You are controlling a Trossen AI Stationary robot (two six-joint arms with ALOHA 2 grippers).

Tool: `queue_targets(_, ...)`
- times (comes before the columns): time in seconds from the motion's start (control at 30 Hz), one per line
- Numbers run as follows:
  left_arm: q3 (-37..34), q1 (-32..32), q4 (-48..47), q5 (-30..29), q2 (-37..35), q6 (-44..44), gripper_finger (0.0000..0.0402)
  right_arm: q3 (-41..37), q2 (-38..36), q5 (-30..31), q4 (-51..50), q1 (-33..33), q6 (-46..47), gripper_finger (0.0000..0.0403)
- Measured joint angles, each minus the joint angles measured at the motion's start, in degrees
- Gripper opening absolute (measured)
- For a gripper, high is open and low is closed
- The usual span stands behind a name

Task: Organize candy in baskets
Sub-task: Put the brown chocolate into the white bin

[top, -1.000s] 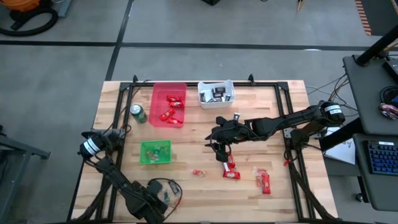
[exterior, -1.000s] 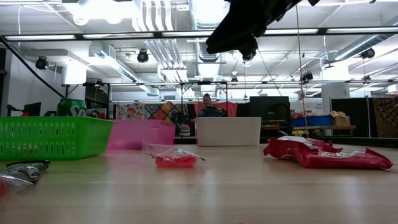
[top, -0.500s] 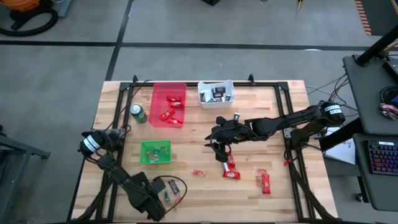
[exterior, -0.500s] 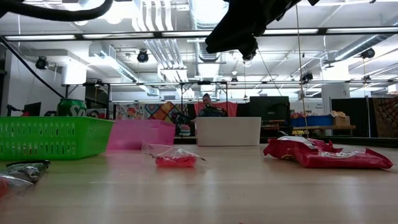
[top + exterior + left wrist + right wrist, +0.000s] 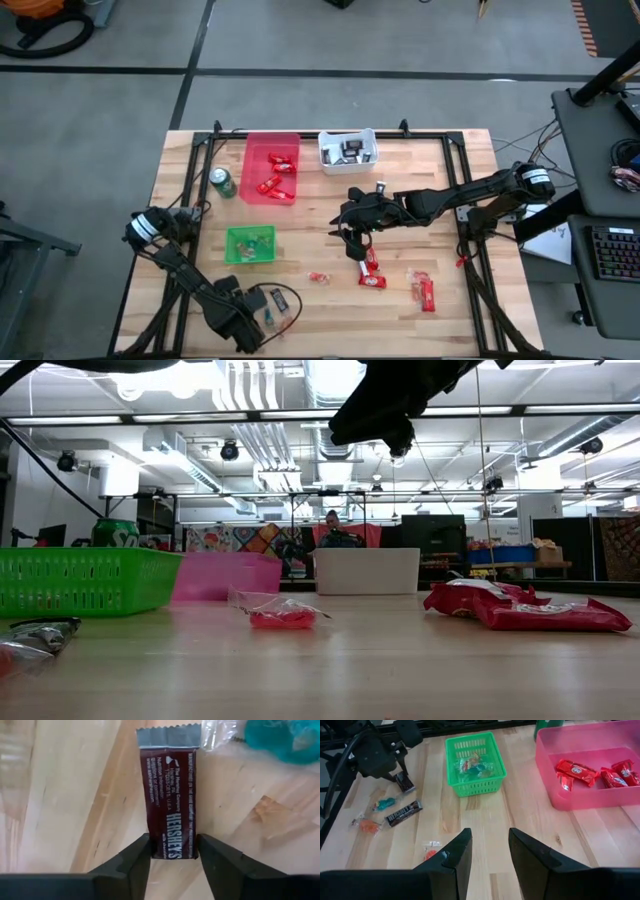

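Now, at the lower left of the high view, the left gripper [image 5: 243,318] has crept toward the surface [image 5: 460,310] edge. Its fingers [image 5: 131,865] are closing around the dark Hershey's bar [image 5: 170,810], lying flat, so lifting can follow. Mid-frame, the right gripper [image 5: 354,238] hangs open and empty.

Green soda can [image 5: 221,183] upright on wooden table [image 5: 460,310].

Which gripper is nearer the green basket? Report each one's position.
Left. The left gripper sits at the table's front edge just beyond the green basket; the right gripper hovers mid-table, farther off.
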Motion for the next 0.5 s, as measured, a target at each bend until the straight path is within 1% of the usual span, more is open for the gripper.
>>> queue_targets(0.27, 0.21, -0.07, 0.03, -0.34, -0.01, 0.2, 0.0065, 0.0, 0.0, 0.0, -0.02, 0.0, -0.47, 0.0123)
queue_targets(0.4, 0.14, -0.37, -0.1, -3.41, -1.06, -1.71, 0.005, 0.0, 0.0, -0.01, -0.24, 0.0, -0.69, 0.0123)
queue_targets(0.5, -0.24, -0.54, -0.46, -8.15, -2.79, -3.79, 0.0045, 0.0, 0.0, 0.01, -0.55, 0.12, -1.38, 0.0123)
